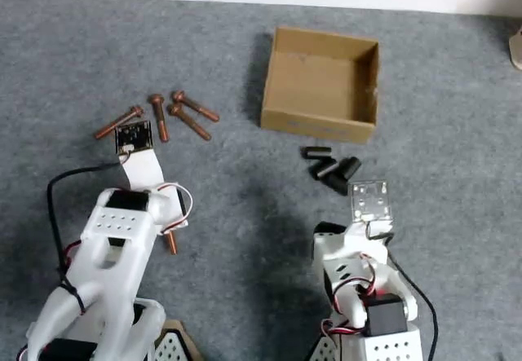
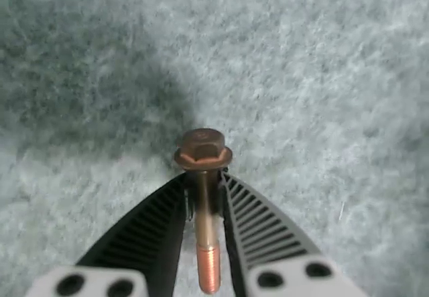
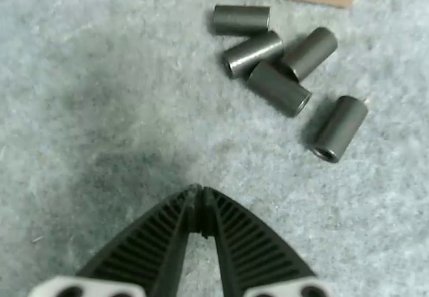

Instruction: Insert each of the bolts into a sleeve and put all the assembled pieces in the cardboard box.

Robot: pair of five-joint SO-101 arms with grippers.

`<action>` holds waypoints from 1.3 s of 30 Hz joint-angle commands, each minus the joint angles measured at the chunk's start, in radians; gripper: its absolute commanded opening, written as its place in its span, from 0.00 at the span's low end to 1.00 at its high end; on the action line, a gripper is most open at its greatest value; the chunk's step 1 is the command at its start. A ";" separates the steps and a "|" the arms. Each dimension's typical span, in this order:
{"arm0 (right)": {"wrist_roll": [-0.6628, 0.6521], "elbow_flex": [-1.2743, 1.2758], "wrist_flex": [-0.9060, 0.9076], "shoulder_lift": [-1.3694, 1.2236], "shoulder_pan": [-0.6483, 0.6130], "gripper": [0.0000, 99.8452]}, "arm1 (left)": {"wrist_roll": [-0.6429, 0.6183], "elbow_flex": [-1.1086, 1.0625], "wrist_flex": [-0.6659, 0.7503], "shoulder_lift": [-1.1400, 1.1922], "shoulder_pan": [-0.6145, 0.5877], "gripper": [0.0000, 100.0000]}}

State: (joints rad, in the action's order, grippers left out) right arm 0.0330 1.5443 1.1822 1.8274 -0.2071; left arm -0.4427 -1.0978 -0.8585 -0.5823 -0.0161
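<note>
Grey carpet (image 1: 245, 206) underneath. Box (image 1: 314, 125) at the far middle, open-topped. Left gripper (image 2: 204, 180) pinching one bolt (image 2: 203, 153) by the shank, head past the tips. Right gripper (image 3: 201, 200) pressed together, near five sleeves (image 3: 278, 88) clustered just before the box. Four loose bolts (image 1: 159, 116) left of the box.
</note>
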 commanded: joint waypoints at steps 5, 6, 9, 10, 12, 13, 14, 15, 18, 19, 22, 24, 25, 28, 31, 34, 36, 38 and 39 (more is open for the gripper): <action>0.011 -0.068 -0.004 -0.151 0.013 0.00 | 0.011 -0.002 0.064 -0.033 0.016 0.01; 0.025 -0.091 -0.012 -0.194 0.013 0.00 | 0.011 -0.002 0.064 -0.033 0.016 0.01; 0.078 -0.174 -0.035 -0.343 0.013 0.00 | 0.011 -0.010 0.066 -0.033 0.016 0.01; 0.091 -0.203 -0.039 -0.394 0.013 0.00 | 0.011 -0.013 0.066 -0.033 0.016 0.01; 0.110 -0.272 -0.039 -0.499 0.013 0.00 | 0.011 -0.013 0.066 -0.033 0.016 0.01; 0.120 -0.306 -0.039 -0.549 0.013 0.00 | 0.011 -0.013 0.066 -0.033 0.016 0.01; 0.129 -0.335 -0.039 -0.593 0.013 0.00 | 0.011 -0.013 0.066 -0.033 0.016 0.01; 0.132 -0.364 -0.039 -0.638 0.013 0.00 | 0.011 -0.013 0.066 -0.033 0.016 0.01; 0.135 -0.463 -0.041 -0.750 0.013 0.00 | 0.011 -0.013 0.066 -0.033 0.016 0.01; 0.135 -0.495 -0.041 -0.785 0.013 0.00 | 0.011 -0.013 0.066 -0.033 0.015 0.01; 0.135 -0.587 -0.041 -0.886 0.015 0.00 | 0.011 -0.015 0.066 -0.033 0.015 0.01; 0.137 -0.638 -0.041 -0.963 0.015 0.00 | 0.011 -0.015 0.066 -0.033 0.015 0.01; 0.138 -0.662 -0.041 -1.003 0.015 0.00 | 0.011 -0.015 0.066 -0.033 0.015 0.01; 0.193 -0.717 -0.041 -1.141 0.013 0.00 | 0.011 -0.015 0.066 -0.033 0.015 0.01; 0.101 -0.763 -0.041 -1.271 0.008 0.01 | 0.011 -0.015 0.066 -0.033 0.015 0.01; -0.180 -0.826 -0.061 -1.388 0.012 0.01 | 0.011 -0.015 0.066 -0.033 0.015 0.01; -0.354 -0.849 -0.082 -1.446 0.013 0.01 | 0.011 -0.015 0.066 -0.033 0.015 0.01; -0.488 -0.860 -0.087 -1.498 0.008 0.01 | 0.011 -0.015 0.066 -0.033 0.015 0.01; -0.528 -0.860 -0.087 -1.520 0.008 0.01 | 0.011 -0.015 0.066 -0.033 0.015 0.01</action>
State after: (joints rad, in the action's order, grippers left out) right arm -0.2954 0.7373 1.1116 0.3529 -0.2056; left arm -0.4381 -1.1178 -0.8063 -0.5823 -0.0161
